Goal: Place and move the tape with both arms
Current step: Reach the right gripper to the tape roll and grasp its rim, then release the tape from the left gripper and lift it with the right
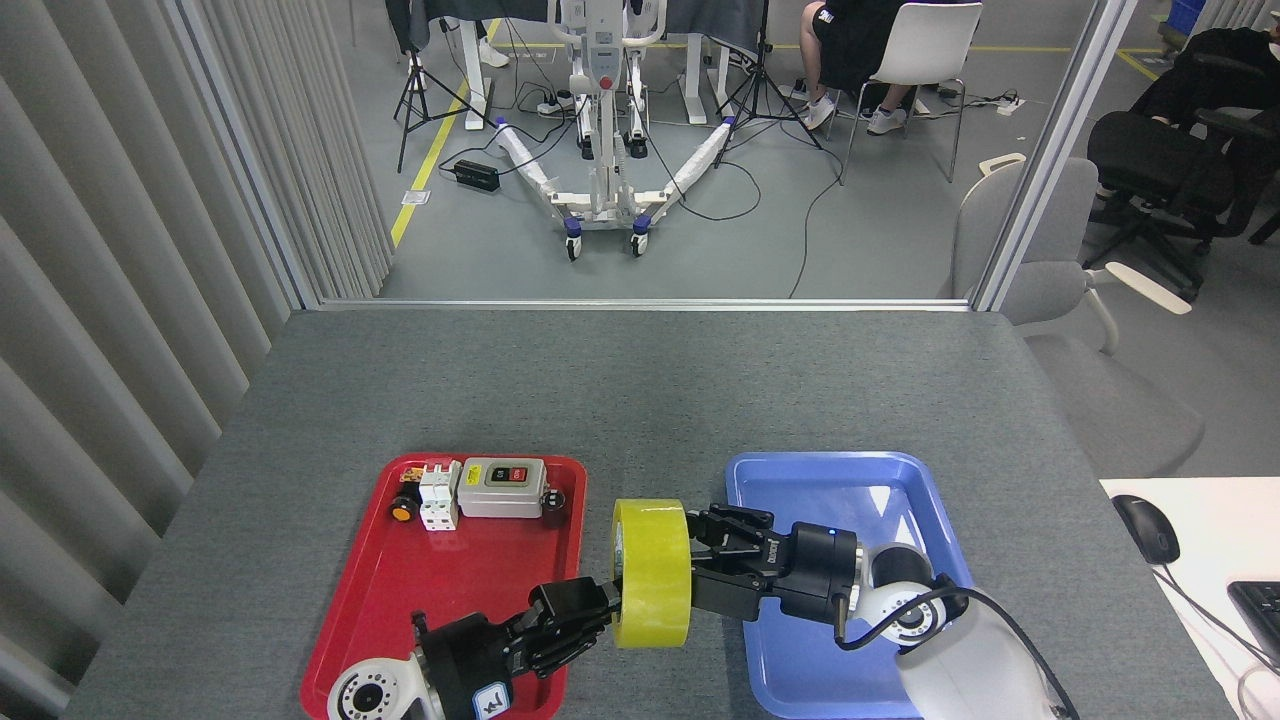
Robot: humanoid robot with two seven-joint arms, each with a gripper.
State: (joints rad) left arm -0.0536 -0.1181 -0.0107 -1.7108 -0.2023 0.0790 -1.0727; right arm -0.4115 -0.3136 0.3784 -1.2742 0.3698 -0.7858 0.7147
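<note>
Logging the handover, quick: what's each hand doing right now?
Left hand: closed on the tape, holding it upright.
Right hand: at the tape's other side, fingers spread; grip cannot be told.

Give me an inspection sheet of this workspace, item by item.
Surface: grey table, far half bare.
Job's things: yellow tape roll on edge between the red tray and the blue tray.
Clutter: switch box, white breakers and small parts at the red tray's far end; nothing seen in the blue tray but the arm over it.
Grippers: left gripper shut on the tape's left side; right gripper at its right side, grip state unclear.
Cables: black cable looped on the right arm; leads on the floor beyond.
Surroundings: slatted wall left, white stand, chairs, a seated person, mouse right.
</note>
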